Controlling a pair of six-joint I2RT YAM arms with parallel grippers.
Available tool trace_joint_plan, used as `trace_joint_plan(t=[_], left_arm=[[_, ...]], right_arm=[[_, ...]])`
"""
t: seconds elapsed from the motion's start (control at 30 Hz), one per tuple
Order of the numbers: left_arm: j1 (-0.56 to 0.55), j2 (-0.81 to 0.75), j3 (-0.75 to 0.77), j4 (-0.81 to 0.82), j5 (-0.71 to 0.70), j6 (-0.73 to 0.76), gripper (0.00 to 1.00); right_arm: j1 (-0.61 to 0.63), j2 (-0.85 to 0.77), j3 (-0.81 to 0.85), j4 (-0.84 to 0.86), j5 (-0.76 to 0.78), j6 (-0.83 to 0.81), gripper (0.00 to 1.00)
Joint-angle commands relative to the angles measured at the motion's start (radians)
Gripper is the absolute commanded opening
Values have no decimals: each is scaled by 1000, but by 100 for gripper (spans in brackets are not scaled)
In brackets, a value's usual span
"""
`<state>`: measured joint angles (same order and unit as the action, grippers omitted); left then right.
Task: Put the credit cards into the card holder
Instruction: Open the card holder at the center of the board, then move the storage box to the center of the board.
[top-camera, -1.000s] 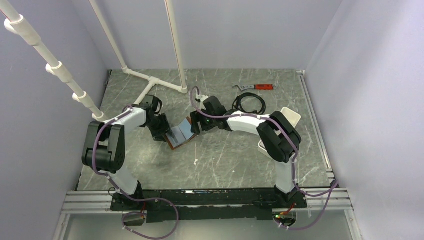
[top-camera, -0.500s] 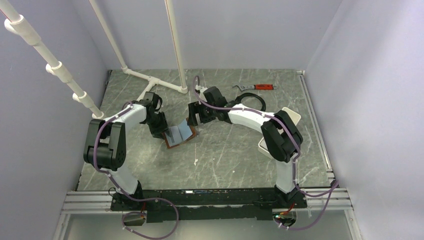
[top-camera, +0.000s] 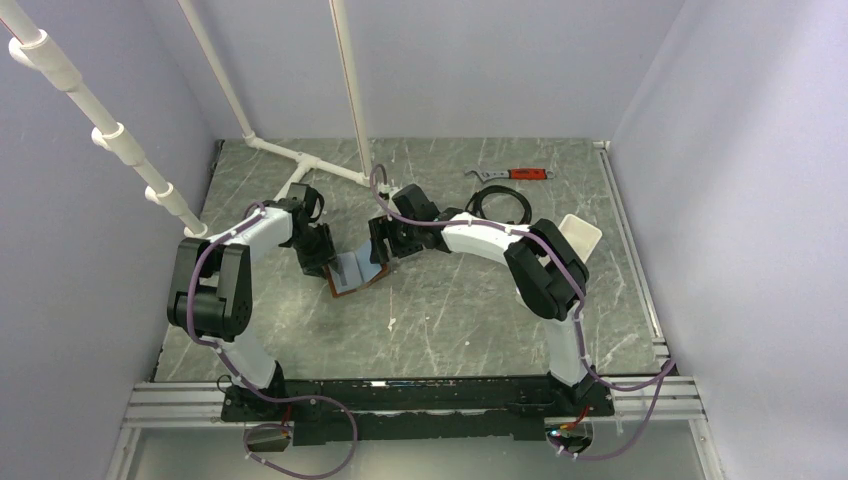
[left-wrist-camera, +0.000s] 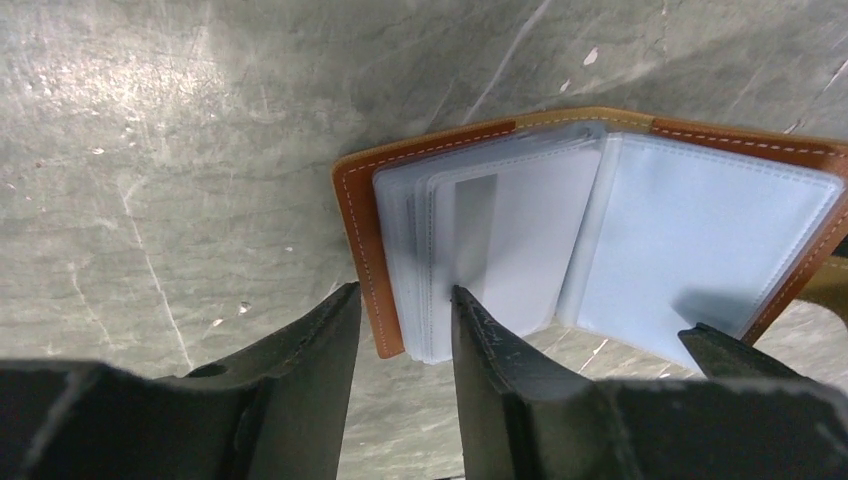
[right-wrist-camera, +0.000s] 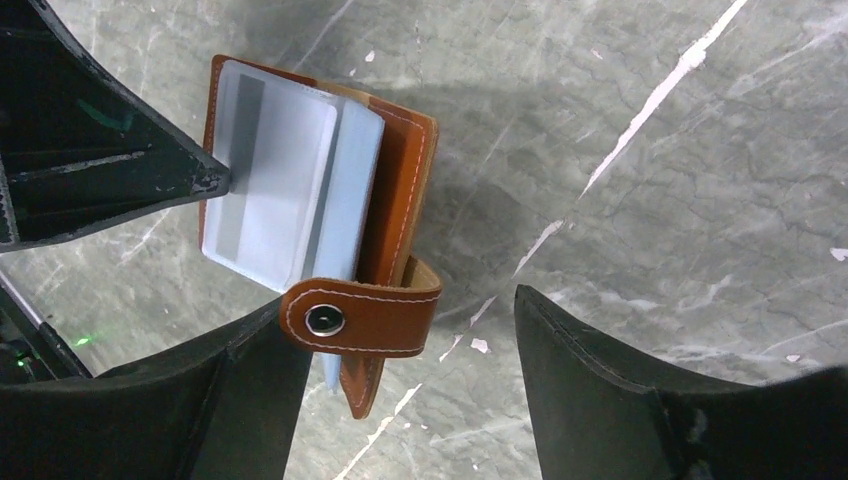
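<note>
The card holder (top-camera: 357, 270), a brown leather wallet, lies open on the table, its clear sleeves fanned out. A pale card with a grey stripe (left-wrist-camera: 476, 228) shows inside a sleeve and also shows in the right wrist view (right-wrist-camera: 262, 170). No loose credit cards are in view. My left gripper (top-camera: 324, 262) is partly open over the holder's left cover and sleeve stack (left-wrist-camera: 405, 325). My right gripper (top-camera: 384, 243) is open over the holder's far right side. The closing tab (right-wrist-camera: 360, 318) with its snap sits between its fingers (right-wrist-camera: 405, 305), close to the left one.
A white tray (top-camera: 581, 233) stands at the right behind my right arm. A black cable coil (top-camera: 505, 206) and a red-handled wrench (top-camera: 524, 174) lie at the back. White pipes (top-camera: 318, 166) stand at the back left.
My right gripper has moved only slightly and is still at the holder's tab side. The holder and my left gripper have barely moved.
</note>
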<state>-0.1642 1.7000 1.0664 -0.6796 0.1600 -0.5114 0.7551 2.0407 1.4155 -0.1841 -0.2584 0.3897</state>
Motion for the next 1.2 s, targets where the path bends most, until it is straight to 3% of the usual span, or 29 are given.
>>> trace_joint_plan(t=[0.0,0.37,0.53,0.67,0.87,0.97,1.17], left_arm=[[6,-31,9,-47,-8,17,46],[5,-140,98,-110,25,42,74],[-30,-184,129,-83,32,80,81],[-114,-167,201,-52,27,123,82],[-166,-112,277,-39,152,175,83],[-171,-122,286,-53,193,212,84],[-177,-139,218,-18,213,240,84]], right_arm=[[3,-62,-17,9,25,11,74],[-17,-203,-20,-101,60,-53,82],[-146,-386,-135,-130,98,-48,82],[-315,-595,-261,-235,304,-43,83],[-659,-826,-457,-368,284,119,88],[-710,-843,-481,-405,228,63,91],[-721,-790,-409,-335,-29,-233,93]])
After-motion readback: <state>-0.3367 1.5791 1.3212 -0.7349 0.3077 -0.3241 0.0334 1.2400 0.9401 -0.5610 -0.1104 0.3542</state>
